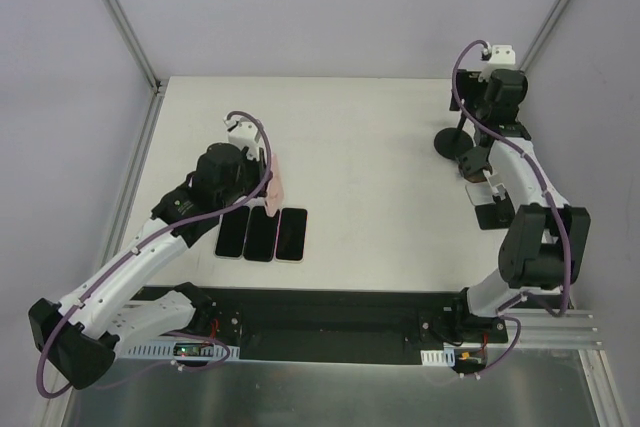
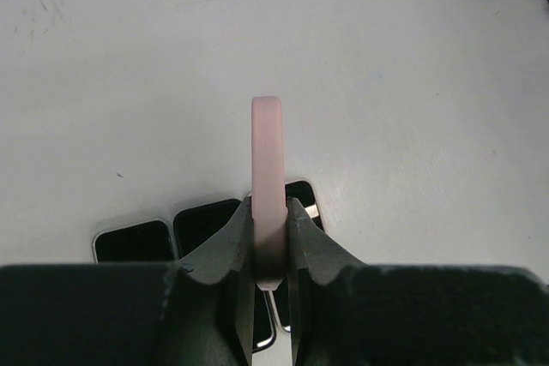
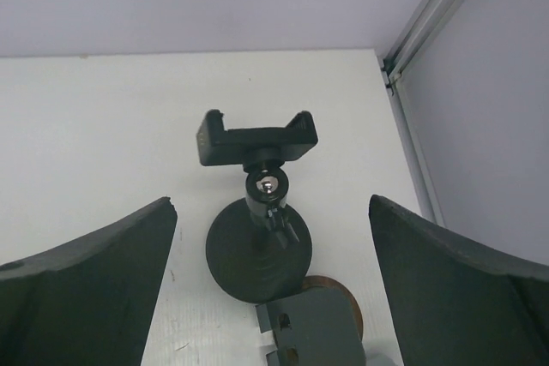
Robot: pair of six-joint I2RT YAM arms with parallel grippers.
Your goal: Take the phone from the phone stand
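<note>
Pink phone [image 1: 276,187] hangs over the desk [image 1: 380,137] on the left, near three dark phones [image 1: 261,234], in the overhead view; the phone stand [image 1: 455,142] sits far right. Left wrist view: the left pincer [image 2: 267,216] pinches the phone's edge. Right wrist view: the right pincer [image 3: 273,205] is spread before the stand's empty clamp. Removal looks done; passing the phone to the right pincer seems next.
</note>
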